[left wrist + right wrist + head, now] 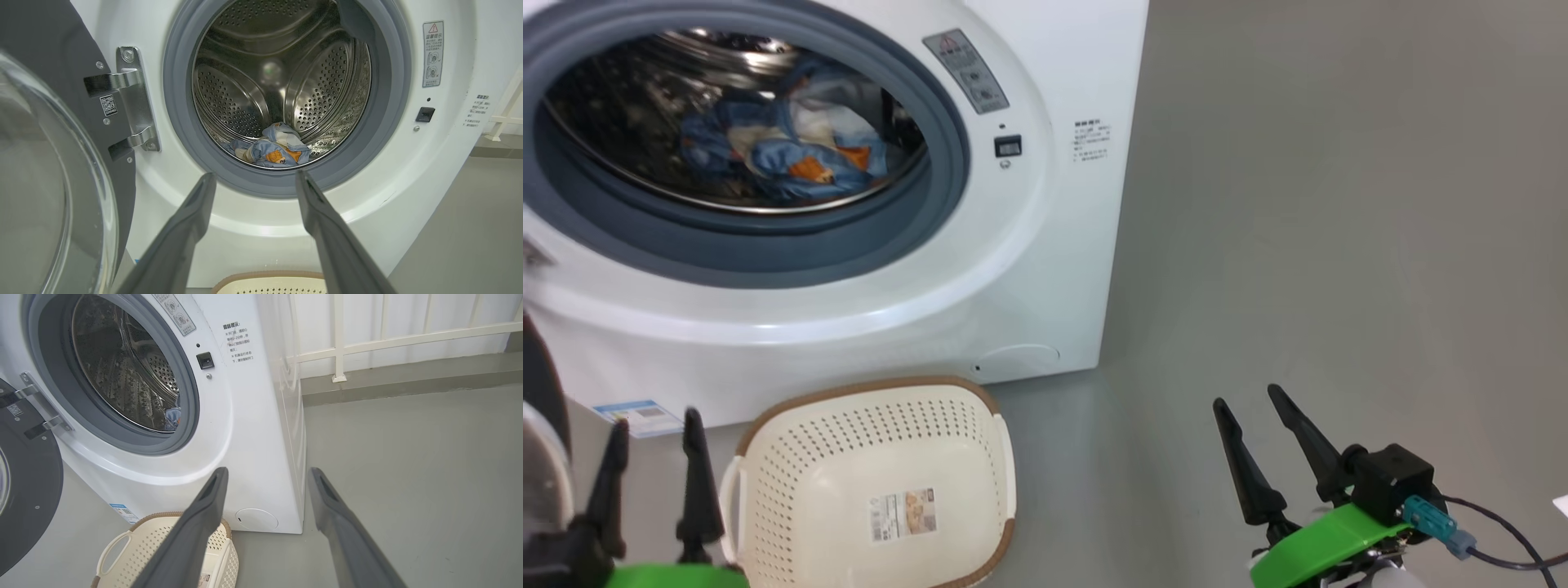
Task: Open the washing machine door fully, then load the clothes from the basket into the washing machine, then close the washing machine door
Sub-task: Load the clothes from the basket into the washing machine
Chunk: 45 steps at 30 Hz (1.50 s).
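- Washing machine door [49, 171] stands swung open at the left of the left wrist view, hung on its metal hinge [135, 98]. Its clear glass bowl bulges out of the dark ring.
- Clothes [784, 155] lie in a soft heap at the bottom of the drum [645, 106], upper left of the head view. The basket [849, 441], lower centre, holds nothing, so I judge loading done and only the closing left for you.
- Left claw [656, 425], lower left of the head view, has its fingers spread apart and carries nothing. Right claw [1246, 398], lower right, is likewise spread and empty above the bare floor [1339, 245].
- Expect the door to be rigid and fairly heavy. It should swing on its hinge rather than need lifting.
- The glass looks slick and curved, a poor place to press. I would push on the flat dark ring, at the edge farthest from the hinge, for leverage.
- Your left claw sits nearest the door, so it seems the natural one to use.
- Check that no fabric drapes over the grey gasket [179, 122]; the heap looks clear of it. Finish firmly so the catch meets the latch slot [425, 114] on the washing machine [1029, 245].
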{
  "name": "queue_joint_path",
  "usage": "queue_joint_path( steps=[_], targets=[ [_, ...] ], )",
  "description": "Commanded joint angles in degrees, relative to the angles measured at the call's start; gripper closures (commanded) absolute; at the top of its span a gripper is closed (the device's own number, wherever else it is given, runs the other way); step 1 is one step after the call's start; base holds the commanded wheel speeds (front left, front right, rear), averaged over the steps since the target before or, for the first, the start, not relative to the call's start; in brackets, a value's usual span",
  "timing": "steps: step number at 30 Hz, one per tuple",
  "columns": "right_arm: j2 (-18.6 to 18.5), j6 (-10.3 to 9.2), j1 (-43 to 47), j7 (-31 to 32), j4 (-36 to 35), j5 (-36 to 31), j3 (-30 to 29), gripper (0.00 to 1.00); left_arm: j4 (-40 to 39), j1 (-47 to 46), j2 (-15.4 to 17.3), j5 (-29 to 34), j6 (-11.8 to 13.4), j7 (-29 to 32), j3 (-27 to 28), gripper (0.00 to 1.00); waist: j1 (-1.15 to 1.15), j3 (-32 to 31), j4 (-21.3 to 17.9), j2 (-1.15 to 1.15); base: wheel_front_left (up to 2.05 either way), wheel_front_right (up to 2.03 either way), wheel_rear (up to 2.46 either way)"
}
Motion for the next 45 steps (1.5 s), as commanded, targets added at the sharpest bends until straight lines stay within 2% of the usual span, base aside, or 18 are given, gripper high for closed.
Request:
queue_joint_path(
  steps=[1,9,17,29,34,45],
  targets=[
    [0.1,0.09,0.4,-0.3,-1.6,-0.6,0.9,0.0,-1.9,0.8,0.8,0.7,-0.1,-0.3,1.7,0.0,0.0,-2.0,1.1,0.0,0.0,0.0,0.0],
    [0.1,0.09,2.0,-0.3,-2.3,-1.6,0.9,0.0,-4.4,7.2,0.1,2.0,1.7,-0.3,0.7,0.0,0.0,-4.4,1.9,0.0,0.0,0.0,0.0],
    [0.1,0.09,2.7,-0.3,-3.0,-2.4,0.5,0.0,-6.1,12.6,0.1,0.6,3.6,-0.3,-0.8,0.0,0.0,-5.6,1.9,0.0,0.0,0.0,0.0],
    [0.1,0.09,2.6,-0.3,-3.6,-3.0,0.5,0.0,-7.3,15.2,0.1,-0.6,4.3,-0.3,-2.4,0.0,0.0,-6.4,1.5,0.0,0.0,0.0,0.0],
    [0.1,0.09,2.7,-0.3,-3.6,-2.9,0.4,0.0,-7.2,14.9,0.1,-0.1,5.6,-0.3,-1.9,0.0,0.0,-6.3,1.5,0.0,0.0,0.0,0.0],
    [0.1,0.09,2.7,-0.3,-3.7,-2.9,0.0,0.0,-5.6,13.7,0.1,-0.2,4.2,-0.3,-0.8,0.0,0.0,-6.2,2.2,0.0,0.0,0.0,0.0]
  ],
)
